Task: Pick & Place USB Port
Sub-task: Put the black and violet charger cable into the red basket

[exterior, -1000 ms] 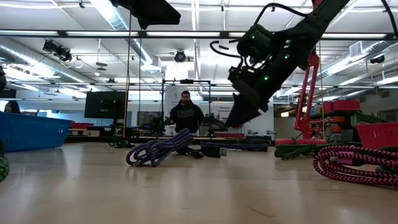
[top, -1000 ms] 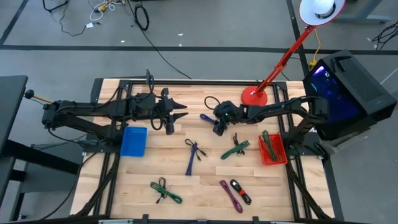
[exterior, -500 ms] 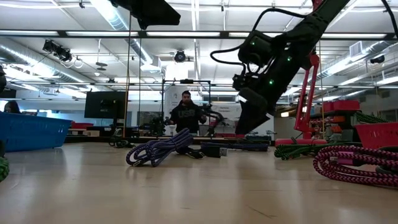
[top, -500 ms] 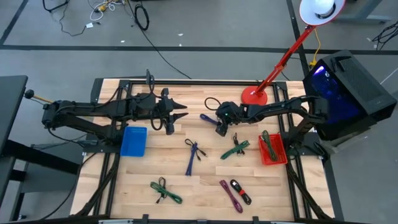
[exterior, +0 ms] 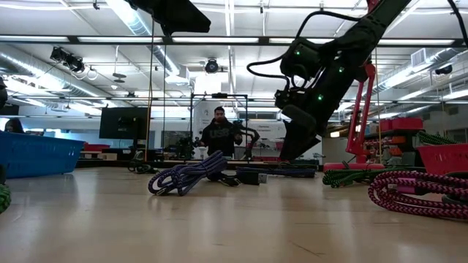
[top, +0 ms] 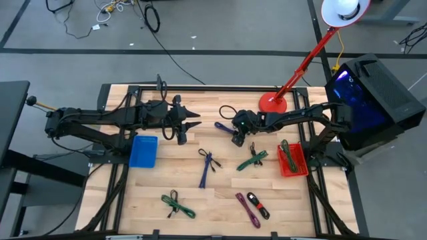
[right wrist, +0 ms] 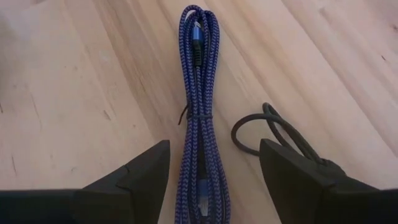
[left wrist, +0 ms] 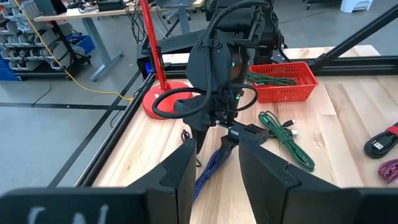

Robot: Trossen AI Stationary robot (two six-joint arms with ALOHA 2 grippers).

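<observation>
A blue braided USB cable bundle [right wrist: 199,106] lies flat along the wooden table, tied near its middle; in the high view it shows as a short blue strip [top: 221,125] near the table's far middle. My right gripper [right wrist: 214,186] hovers just above it, open and pointing down, one finger on either side of the bundle, touching nothing. The low view shows its fingertips [exterior: 290,153] above the table top. My left gripper [top: 192,124] waits open in the air left of the cable, pointing toward it.
A thin black cable loop [right wrist: 273,130] lies beside the bundle. Another blue cable [top: 207,167], green cables [top: 252,160] [top: 177,203], a magenta one [top: 247,208] and a black one [top: 259,203] lie nearer. Blue bin [top: 143,152] left, red basket [top: 291,160] right, red lamp base [top: 273,103] far.
My right gripper has moved a little toward the table's right and sunk lower toward the blue cable, and is still moving slowly. Its fingers have stayed open. The cable has not moved.
</observation>
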